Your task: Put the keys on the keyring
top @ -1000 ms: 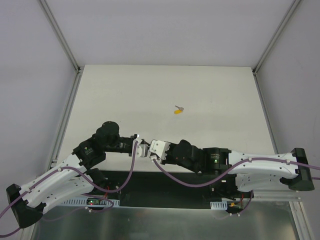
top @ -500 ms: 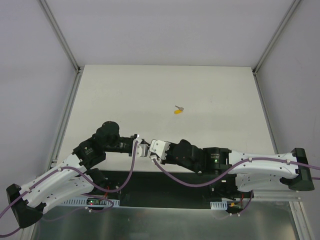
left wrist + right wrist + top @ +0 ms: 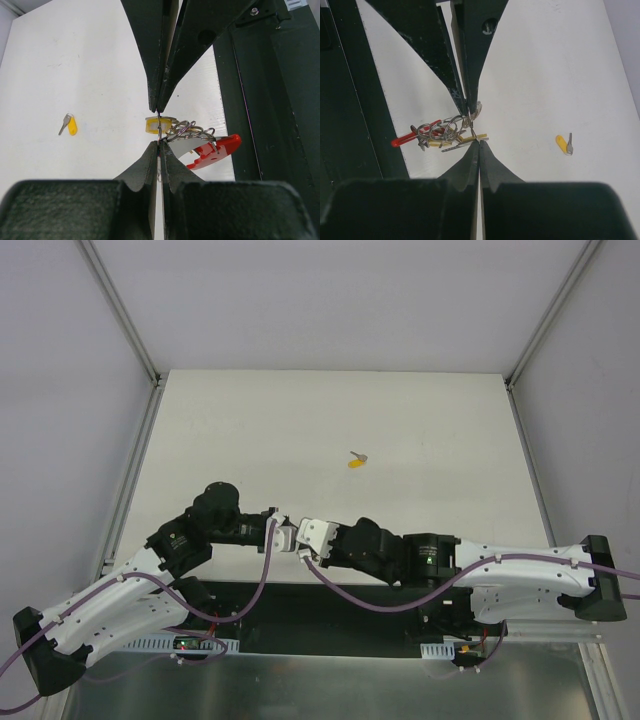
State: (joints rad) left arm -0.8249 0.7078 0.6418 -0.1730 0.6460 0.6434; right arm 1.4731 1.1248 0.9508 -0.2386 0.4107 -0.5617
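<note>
Left gripper and right gripper both clamped tight on the keyring. Any uneven pull could slip it free, and one key lies loose far out!

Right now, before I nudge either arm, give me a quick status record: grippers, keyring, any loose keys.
left gripper: shut on the keyring, pinching thin metal
right gripper: shut on the keyring too, tip to tip with the left gripper
keyring position: between both grippers, at the near edge of the table
keys in bunch: one yellow key head visible; cannot tell whether it is threaded
loose key: one, flat on the table farther out, apart from both grippers
task status: loose key not yet on the keyring
</note>
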